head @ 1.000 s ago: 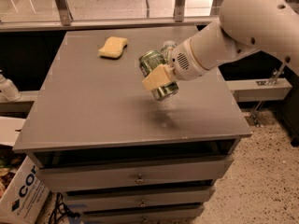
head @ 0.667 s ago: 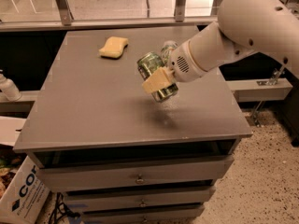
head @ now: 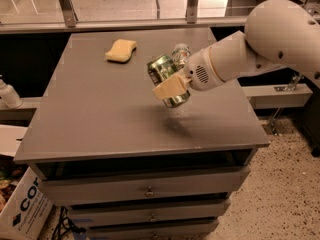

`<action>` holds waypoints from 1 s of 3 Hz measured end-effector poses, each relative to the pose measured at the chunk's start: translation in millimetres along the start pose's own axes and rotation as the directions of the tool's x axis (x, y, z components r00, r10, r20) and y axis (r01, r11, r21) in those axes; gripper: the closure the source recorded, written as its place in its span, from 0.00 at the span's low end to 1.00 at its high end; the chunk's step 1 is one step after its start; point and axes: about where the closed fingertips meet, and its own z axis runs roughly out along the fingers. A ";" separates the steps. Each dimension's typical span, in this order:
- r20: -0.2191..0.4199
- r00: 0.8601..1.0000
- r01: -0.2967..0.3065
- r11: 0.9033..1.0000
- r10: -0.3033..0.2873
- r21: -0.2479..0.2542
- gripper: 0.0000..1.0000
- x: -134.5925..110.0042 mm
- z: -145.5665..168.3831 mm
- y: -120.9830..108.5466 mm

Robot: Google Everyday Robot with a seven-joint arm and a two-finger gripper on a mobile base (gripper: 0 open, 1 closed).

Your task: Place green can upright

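Task in progress: the gripper (head: 172,85), clamped on the green can (head: 161,68), holds it tilted in the air over the grey table (head: 100,114) (its shadow (head: 176,125) lies below), so the grasp looks done, while righting and setting it down are not.

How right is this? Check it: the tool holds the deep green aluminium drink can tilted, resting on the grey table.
Not resting: the tool holds the deep green aluminium drink can tilted, in the air above the grey table; the camera view shows its shadow beneath.
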 end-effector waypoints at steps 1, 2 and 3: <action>-0.064 0.993 0.103 0.992 -0.099 0.072 1.00 2.9 -2.3 -0.3; -0.068 0.987 0.150 0.986 -0.145 0.076 1.00 3.1 -0.5 -1.2; -0.067 0.988 0.145 0.987 -0.140 0.076 1.00 3.1 -0.4 -1.4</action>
